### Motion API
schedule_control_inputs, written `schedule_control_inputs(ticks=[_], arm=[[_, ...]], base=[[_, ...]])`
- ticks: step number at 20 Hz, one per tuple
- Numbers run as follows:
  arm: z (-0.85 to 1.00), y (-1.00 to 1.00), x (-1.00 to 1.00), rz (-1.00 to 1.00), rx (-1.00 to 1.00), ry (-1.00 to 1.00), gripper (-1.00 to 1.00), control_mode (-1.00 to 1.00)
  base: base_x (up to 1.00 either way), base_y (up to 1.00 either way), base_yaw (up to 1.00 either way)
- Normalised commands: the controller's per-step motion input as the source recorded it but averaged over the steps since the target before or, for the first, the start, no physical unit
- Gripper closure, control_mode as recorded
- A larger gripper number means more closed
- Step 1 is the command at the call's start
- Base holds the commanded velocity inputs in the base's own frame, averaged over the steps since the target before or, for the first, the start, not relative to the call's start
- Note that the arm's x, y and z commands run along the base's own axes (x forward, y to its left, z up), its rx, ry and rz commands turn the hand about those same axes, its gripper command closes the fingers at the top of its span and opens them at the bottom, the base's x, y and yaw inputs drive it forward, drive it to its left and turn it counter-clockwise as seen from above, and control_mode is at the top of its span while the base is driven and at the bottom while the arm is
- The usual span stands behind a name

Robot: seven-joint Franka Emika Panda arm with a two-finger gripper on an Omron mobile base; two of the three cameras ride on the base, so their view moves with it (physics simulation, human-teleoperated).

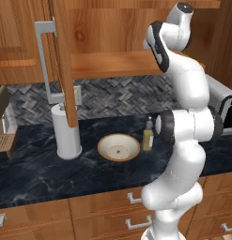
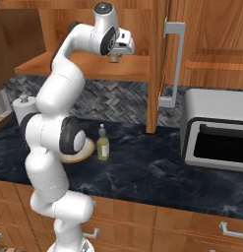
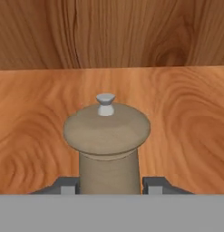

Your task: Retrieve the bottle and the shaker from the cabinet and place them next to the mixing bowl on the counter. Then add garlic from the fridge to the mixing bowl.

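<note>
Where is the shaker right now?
The shaker stands on the cabinet shelf, between the gripper's shut fingers. It is above the counter, up from the bottle.

The arm (image 2: 54, 128) reaches high, wrist level, jaws closed on something.

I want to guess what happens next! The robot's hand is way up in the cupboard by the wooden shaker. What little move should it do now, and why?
Probably lift the shaker slightly off the cabinet shelf and draw it out. The tool is shut on its body, one finger on each side, and the bottle already stands beside the mixing bowl on the counter.
</note>
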Motion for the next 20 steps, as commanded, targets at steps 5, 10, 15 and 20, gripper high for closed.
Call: schedule_control_inputs(ticks=[5, 10, 15, 20], arm=[[-0.09, 0.25, -1.00, 0.12, 0.01, -0.16, 1.00, -1.00], [-0.29, 0.28, -1.00, 0.15, 0.00, -0.24, 1.00, -1.00], [-0.18, 0.22, -1.00, 0.16, 0.00, -0.20, 1.00, -1.00], [-0.11, 0.03, -1.00, 0.17, 0.03, -0.10, 1.00, -1.00]], base=[[0.00, 0.00, 0.00], [0.00, 0.00, 0.00], [0.00, 0.00, 0.00], [0.00, 0.00, 0.00]])
